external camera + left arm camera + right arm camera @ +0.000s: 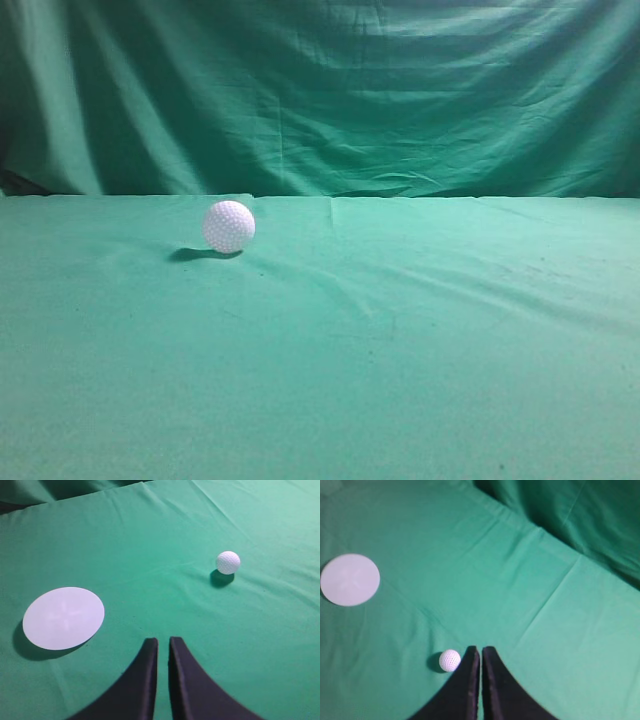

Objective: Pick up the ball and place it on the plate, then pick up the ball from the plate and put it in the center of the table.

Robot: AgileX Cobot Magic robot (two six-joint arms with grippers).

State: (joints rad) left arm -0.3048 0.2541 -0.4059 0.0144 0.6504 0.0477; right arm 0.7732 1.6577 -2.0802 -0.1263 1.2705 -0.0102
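A white dimpled ball (229, 226) rests on the green cloth, left of centre in the exterior view. It also shows in the left wrist view (228, 562) and in the right wrist view (450, 660). A flat white round plate (63, 617) lies on the cloth, left of the left gripper; it also shows far left in the right wrist view (350, 579). My left gripper (163, 640) is shut and empty, well short of the ball. My right gripper (481, 649) is shut and empty, just right of the ball. Neither gripper nor the plate shows in the exterior view.
The table is covered with a wrinkled green cloth (400, 340). A green curtain (320, 90) hangs behind the table's far edge.
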